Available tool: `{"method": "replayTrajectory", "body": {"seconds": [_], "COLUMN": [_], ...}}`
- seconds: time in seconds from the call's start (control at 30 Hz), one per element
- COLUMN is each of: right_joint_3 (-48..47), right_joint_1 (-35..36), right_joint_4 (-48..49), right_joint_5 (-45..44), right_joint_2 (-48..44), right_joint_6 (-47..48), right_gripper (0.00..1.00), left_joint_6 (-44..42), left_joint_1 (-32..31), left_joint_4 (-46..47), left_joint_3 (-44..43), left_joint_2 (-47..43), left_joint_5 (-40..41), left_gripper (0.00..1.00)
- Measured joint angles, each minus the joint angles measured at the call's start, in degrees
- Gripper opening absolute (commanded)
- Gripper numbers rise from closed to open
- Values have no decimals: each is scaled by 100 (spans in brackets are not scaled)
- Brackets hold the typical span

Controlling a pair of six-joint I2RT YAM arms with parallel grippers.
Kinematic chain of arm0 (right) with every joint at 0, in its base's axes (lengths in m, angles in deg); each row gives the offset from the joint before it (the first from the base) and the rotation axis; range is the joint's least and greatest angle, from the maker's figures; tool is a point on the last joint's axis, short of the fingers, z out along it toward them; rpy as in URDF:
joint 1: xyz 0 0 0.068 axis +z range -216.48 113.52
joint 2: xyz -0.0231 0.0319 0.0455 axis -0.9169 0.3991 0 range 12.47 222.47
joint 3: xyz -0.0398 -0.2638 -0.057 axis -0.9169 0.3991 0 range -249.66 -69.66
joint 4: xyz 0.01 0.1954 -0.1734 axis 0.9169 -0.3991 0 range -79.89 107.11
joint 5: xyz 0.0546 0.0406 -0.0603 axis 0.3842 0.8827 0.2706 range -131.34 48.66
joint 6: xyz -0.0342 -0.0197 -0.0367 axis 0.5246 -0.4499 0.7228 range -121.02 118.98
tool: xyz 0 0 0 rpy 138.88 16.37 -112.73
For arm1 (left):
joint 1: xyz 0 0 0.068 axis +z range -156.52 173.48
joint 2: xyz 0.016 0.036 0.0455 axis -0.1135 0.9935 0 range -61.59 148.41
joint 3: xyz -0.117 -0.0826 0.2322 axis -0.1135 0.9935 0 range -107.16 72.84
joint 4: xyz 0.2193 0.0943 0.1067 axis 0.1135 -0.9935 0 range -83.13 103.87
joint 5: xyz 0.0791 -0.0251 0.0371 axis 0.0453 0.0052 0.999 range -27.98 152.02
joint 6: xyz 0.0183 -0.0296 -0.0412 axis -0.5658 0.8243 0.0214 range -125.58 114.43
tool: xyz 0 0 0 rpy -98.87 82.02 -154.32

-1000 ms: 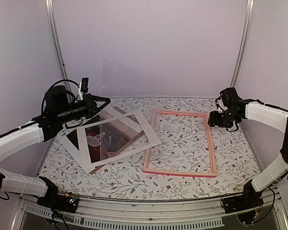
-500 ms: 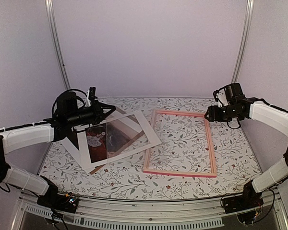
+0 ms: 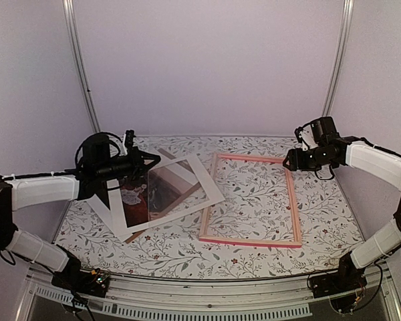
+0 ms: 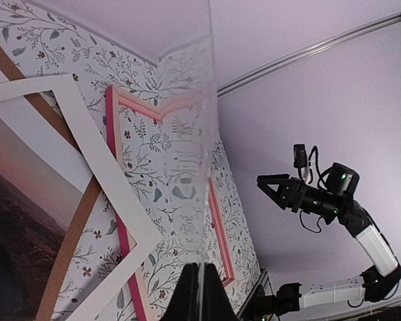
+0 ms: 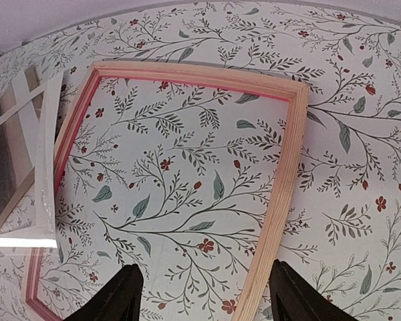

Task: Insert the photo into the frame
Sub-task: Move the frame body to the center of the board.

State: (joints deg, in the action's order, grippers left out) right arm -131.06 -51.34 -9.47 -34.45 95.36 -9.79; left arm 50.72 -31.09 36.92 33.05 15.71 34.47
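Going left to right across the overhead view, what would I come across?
Left tool gripping a clear sheet above the white mat and photo → pink frame → right tool.

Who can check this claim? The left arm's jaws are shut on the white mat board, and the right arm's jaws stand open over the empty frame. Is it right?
One thing is wrong. The left gripper has its jaws shut on an upright clear sheet, not the white mat board, which lies flat below. The left wrist view shows this. The right gripper does stand open over the empty frame.
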Motion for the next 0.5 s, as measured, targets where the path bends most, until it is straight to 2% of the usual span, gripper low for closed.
{"method": "replayTrajectory", "body": {"seconds": [0.2, 0.5], "right_joint_3": [0, 13], "right_joint_1": [7, -138], "right_joint_4": [-44, -87], "right_joint_5": [-339, -466], "right_joint_2": [52, 680], "right_joint_6": [-63, -240], "right_gripper": [68, 63], "left_joint_6": [-177, -190], "left_joint_1": [15, 17], "left_joint_4": [-116, -98], "left_joint_3": [0, -2], "left_joint_2": [-321, -581], "left_joint_5": [-7, -92], "left_gripper": [0, 0]}}
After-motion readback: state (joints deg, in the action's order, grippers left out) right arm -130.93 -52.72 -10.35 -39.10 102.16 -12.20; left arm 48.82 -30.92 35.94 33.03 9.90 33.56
